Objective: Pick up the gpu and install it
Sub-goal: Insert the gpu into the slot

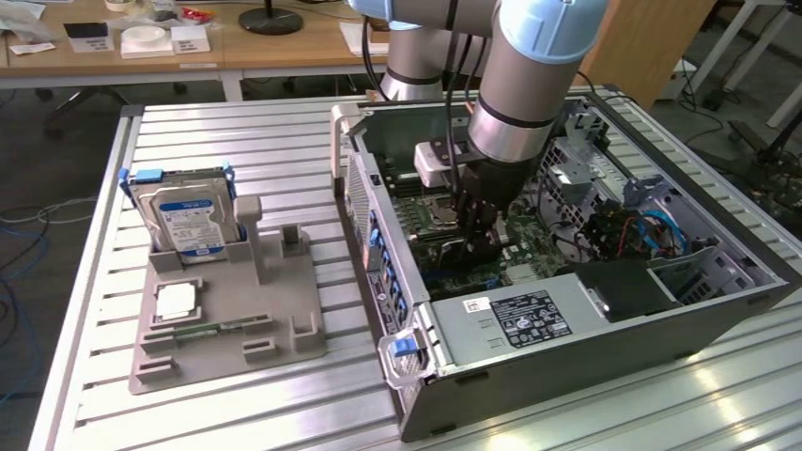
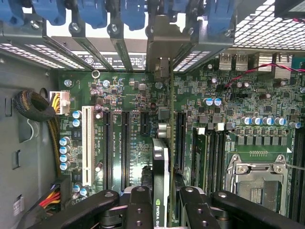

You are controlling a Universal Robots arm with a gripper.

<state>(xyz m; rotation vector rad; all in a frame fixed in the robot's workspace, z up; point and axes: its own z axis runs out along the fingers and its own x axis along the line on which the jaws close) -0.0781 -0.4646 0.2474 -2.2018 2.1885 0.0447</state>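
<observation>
Gpu, a flat green circuit card with a black cooler block on one face and a silver metal end bracket, is already off its stand and inside the open grey computer case. The pick-up therefore appears done; the installing is under way and, as far as the pictures show, not finished. In the wrist view the card stands on edge between the black fingers of the hand, which is partly closed and clamped on the card from both faces. The card runs straight out from the hand toward the case's rear wall, and its bracket reaches up to the row of blue-latched expansion openings there.

Relative to the green motherboard, the card hangs over the group of long black expansion slots, roughly lined up with one of them. Whether its lower edge has entered the slot or merely sits above it cannot be told, since the card hides its own contact edge.

In the exterior view the arm reaches down into the case, with the hand low over the board. Beside the case, on the slatted metal desk, a grey plastic holder tray carries a silver hard drive with a blue-white label and a thin green memory stick; the tray's upright slot is vacant.
</observation>
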